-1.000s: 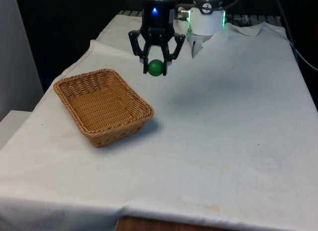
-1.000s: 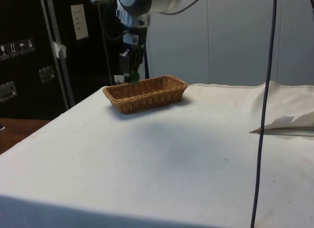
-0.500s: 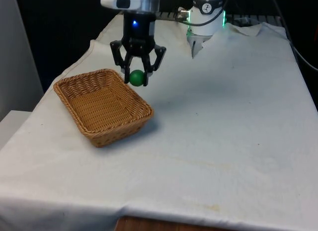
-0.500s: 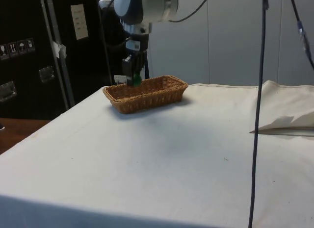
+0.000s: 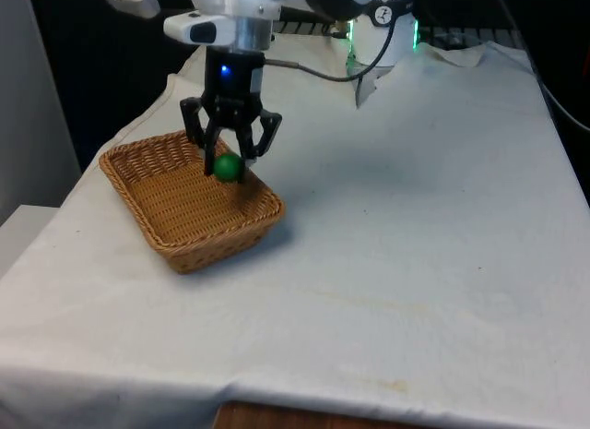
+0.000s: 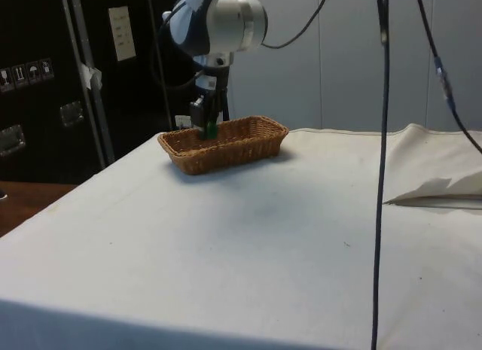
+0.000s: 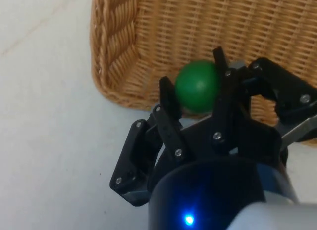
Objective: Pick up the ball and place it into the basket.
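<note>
Front view first: the fingers (image 5: 228, 163) hang over the basket (image 5: 175, 208), closed round the green ball (image 5: 228, 166), which fills the narrow gap between them. The ball sits above the basket's far right part, close to the rim on the front view's right, and clear of the woven floor as far as I can see. The basket lies on the white desk (image 5: 406, 226) at about nine o'clock from the desk's middle, its long side running from ten o'clock towards four o'clock. The white arm (image 5: 235, 9) comes down to it from twelve o'clock.

Side view: the basket (image 6: 226, 144) stands at the far end of the desk (image 6: 248, 245), at about eleven o'clock from the desk's middle. The fingers (image 6: 210, 129) reach down to rim height at the basket's far side, with a bit of the green ball (image 6: 212, 129) between them. How far above the basket's floor it hangs I cannot tell.

Wrist view: the fingers (image 7: 196, 99) press on the ball (image 7: 197, 86) from both sides. Behind it lie the basket's corner rim (image 7: 111, 57) and inner weave, with white cloth beside the rim.
</note>
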